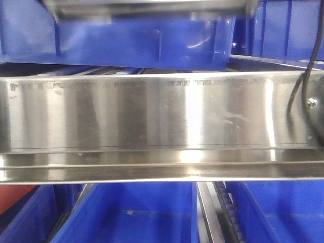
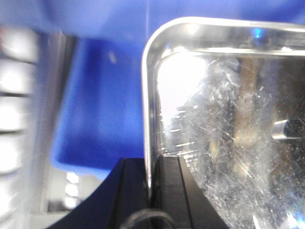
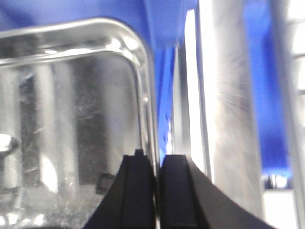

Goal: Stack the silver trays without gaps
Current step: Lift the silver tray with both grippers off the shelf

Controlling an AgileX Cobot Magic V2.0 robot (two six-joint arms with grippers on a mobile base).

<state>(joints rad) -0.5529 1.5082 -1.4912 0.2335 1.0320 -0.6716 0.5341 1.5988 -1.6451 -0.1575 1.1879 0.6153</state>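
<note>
One silver tray (image 1: 152, 7) shows as a blurred strip at the top of the front view, above a blue bin (image 1: 142, 45). In the left wrist view the silver tray (image 2: 228, 119) fills the right side, scratched and shiny. My left gripper (image 2: 151, 176) is shut on its left rim, one black finger on each side of the thin edge. The right wrist view has the silver tray (image 3: 71, 109) on the left, and my right gripper (image 3: 157, 183) is shut on its right rim in the same way. Both grippers appear in the front view.
A long brushed-steel shelf rail (image 1: 152, 116) with a screw (image 1: 312, 103) spans the front view, with a black cable (image 1: 304, 66) at its right end. More blue bins (image 1: 136, 217) sit below it. A steel upright (image 3: 228, 105) stands just right of the right gripper.
</note>
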